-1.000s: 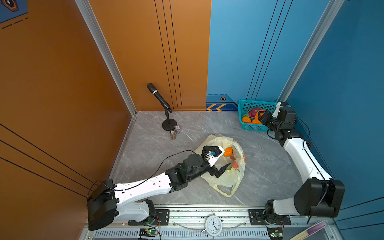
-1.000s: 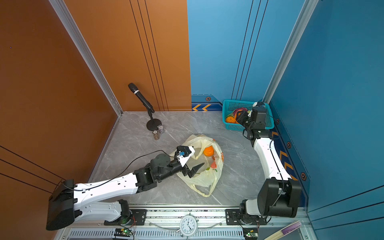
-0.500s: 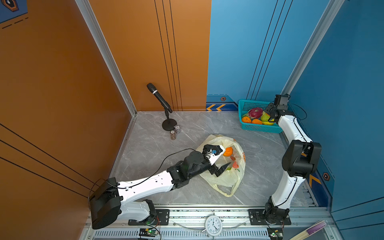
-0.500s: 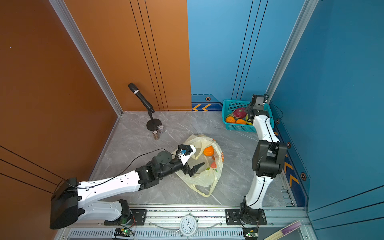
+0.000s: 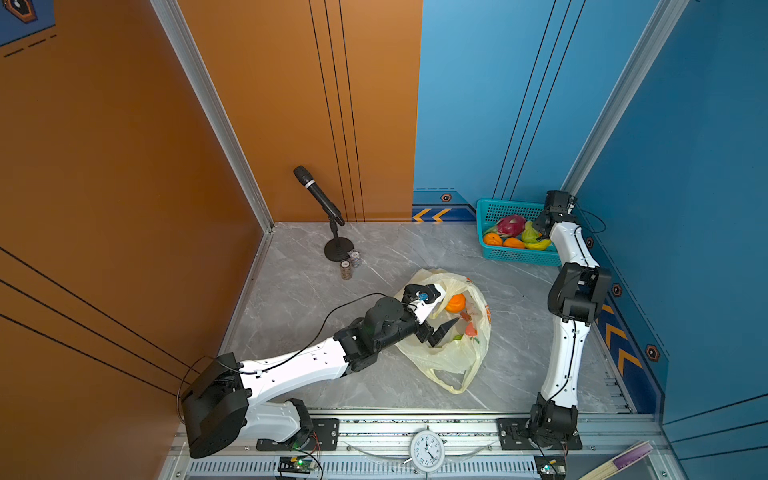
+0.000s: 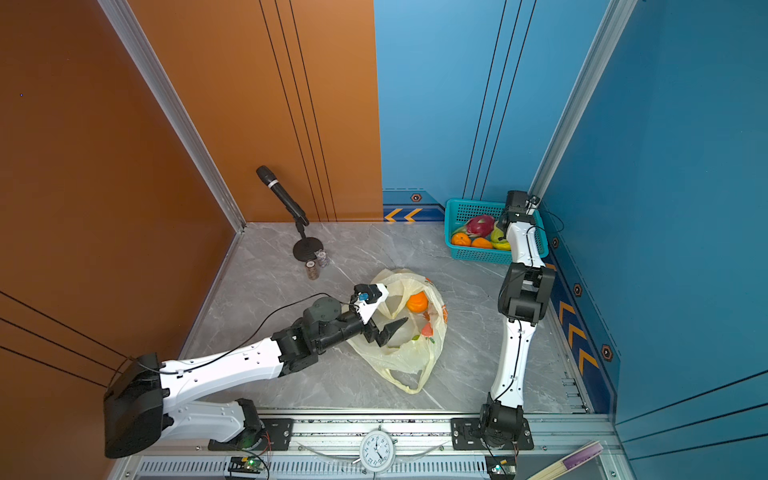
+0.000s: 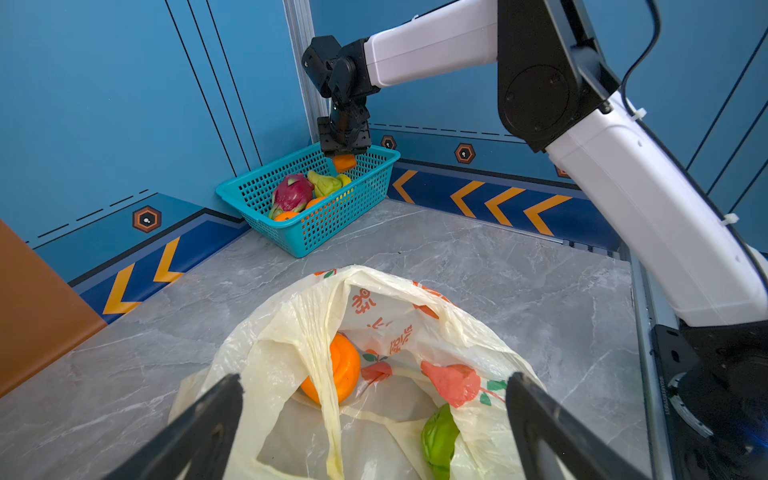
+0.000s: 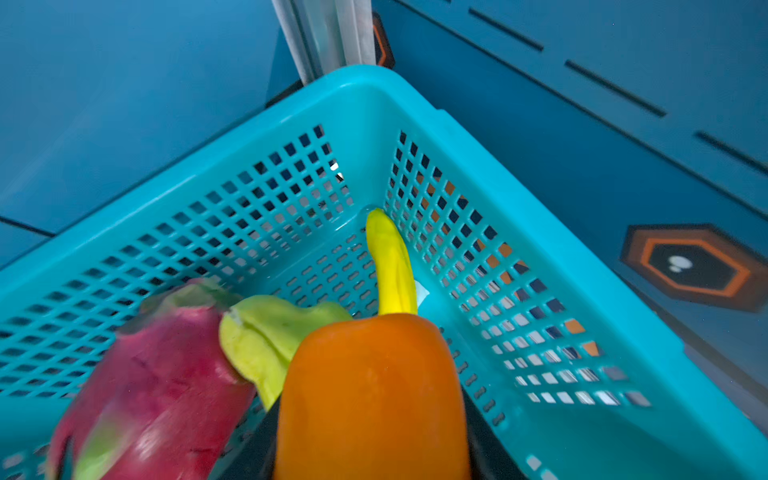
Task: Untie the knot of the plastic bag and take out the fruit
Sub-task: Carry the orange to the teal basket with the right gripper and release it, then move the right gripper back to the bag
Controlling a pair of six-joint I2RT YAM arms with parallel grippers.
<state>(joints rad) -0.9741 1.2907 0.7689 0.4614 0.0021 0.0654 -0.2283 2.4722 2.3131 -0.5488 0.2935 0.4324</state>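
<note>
The pale yellow plastic bag (image 5: pixel 453 361) (image 6: pixel 411 353) lies open in the middle of the floor, its handle strips loose; no knot shows. Inside it are an orange fruit (image 5: pixel 455 303) (image 7: pixel 347 370) and a green one (image 7: pixel 438 440). My left gripper (image 5: pixel 446 309) (image 6: pixel 395 307) (image 7: pixel 374 380) hovers open at the bag's mouth, one finger on each side, holding nothing. My right gripper (image 7: pixel 344 151) (image 8: pixel 370 449) hangs over the teal basket (image 5: pixel 519 255) (image 8: pixel 374 95), shut on an orange fruit (image 7: pixel 344 163) (image 8: pixel 370 395).
The basket in the far right corner holds a pink dragon fruit (image 5: pixel 512 224) (image 8: pixel 158 386), a green-yellow fruit (image 8: pixel 266 332), oranges and a banana (image 8: pixel 390 266). A microphone on a stand (image 5: pixel 318 195) and small jars (image 5: pixel 349 266) stand at the back left. Walls close in on three sides.
The right arm has folded upright, its elbow coming in and up, and its gripper has shifted toward the basket's right end with the orange fruit. The left arm has barely moved.
</note>
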